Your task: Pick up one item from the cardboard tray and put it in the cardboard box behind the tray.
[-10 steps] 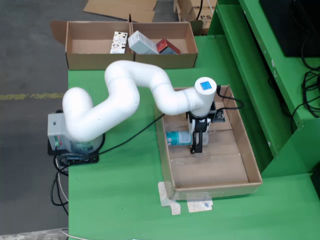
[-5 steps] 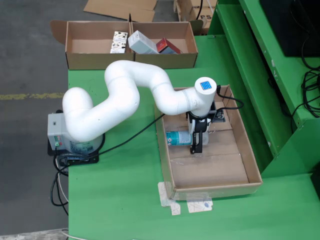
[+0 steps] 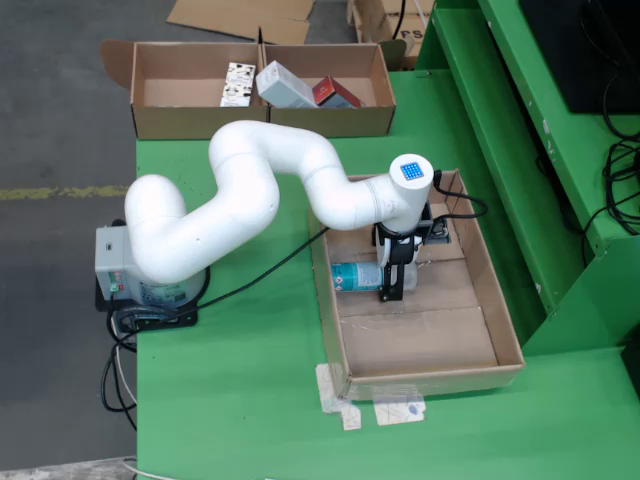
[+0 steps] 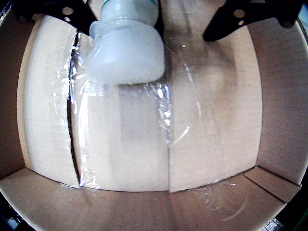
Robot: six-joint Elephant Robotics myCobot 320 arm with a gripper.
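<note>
White bottle [image 4: 126,48] lies on its side on the cardboard tray [image 3: 505,335] floor, cap end between the gripper [image 3: 393,290] fingers. Jaws spread, one finger [image 4: 250,17] well clear (other side's contact unclear). Grasp step: next, close, lift, carry to cardboard box [image 3: 165,120] behind.

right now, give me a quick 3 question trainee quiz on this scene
1. True or false: the white and teal plastic bottle lies on its side in the long cardboard tray.
2. The black pincer is: A) over the two-compartment cardboard box B) down at the bottle C) off the green table.
3. In the pincer camera, which bottle end shows?

Key: 1 true. 2 B. 3 The white cap end.
</note>
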